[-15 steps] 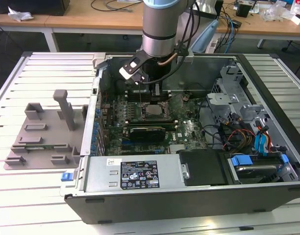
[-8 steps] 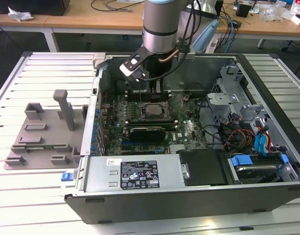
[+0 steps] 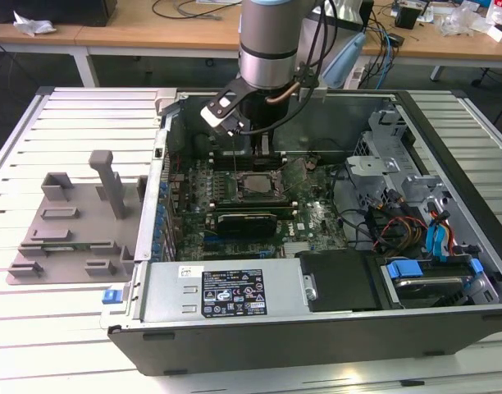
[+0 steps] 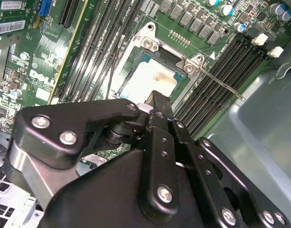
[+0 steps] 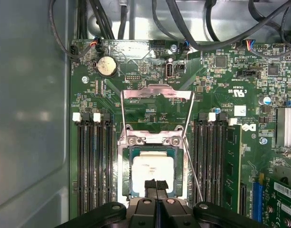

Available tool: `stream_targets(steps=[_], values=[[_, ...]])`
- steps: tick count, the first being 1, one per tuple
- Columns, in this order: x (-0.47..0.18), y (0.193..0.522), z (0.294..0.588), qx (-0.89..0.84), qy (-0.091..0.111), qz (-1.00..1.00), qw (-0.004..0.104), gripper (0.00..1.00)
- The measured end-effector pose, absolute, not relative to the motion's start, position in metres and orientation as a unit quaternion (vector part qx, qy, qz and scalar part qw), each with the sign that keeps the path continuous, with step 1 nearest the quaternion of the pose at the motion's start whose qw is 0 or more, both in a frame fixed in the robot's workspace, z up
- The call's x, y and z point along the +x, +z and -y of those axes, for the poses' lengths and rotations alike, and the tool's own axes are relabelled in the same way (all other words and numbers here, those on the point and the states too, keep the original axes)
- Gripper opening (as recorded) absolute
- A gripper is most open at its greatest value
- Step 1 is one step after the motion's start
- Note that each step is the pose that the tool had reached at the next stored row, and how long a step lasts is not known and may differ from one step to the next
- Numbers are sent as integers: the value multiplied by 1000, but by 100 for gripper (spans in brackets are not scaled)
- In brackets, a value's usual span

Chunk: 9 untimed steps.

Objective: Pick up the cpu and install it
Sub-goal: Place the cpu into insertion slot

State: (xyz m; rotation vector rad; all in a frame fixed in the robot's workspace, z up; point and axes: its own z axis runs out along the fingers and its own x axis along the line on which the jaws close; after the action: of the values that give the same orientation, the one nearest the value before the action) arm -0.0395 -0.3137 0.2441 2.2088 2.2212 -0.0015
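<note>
I am the arm (image 3: 267, 41), and I reach down into the big computer box (image 3: 448, 312). The box lies on its side with its open side up, so I can come in from the top. My pincer (image 5: 156, 184) hangs right over the socket (image 5: 127, 156) on the green board (image 5: 217, 95). My two fingers (image 5: 150, 186) are pressed tight together, and I see nothing between them. The cpu (image 5: 150, 168) is not in my grip. It lies flat in the socket with its shiny gray top up, just under my fingertips, and in the second wrist view my pincer (image 4: 152, 102) covers one edge of it. I cannot tell if my tips touch it or hang a tiny bit above. The metal lid (image 5: 157, 92) of the socket is tipped up and back, so the hole is open and the chip can sit inside. The thin lever (image 4: 221, 85) sticks out to the side, so I think the lid is not locked down. Long black slots (image 5: 95, 161) run along both sides of the socket. Gray holder blocks (image 3: 70, 222) sit on the table (image 3: 38, 328), right beside the box on the exterior view's left.
</note>
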Motion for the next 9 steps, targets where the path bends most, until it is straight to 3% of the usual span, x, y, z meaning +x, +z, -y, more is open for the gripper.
stream_targets(steps=[9], values=[[-39, 246, 314, 705, 0, -709, 5, 11]])
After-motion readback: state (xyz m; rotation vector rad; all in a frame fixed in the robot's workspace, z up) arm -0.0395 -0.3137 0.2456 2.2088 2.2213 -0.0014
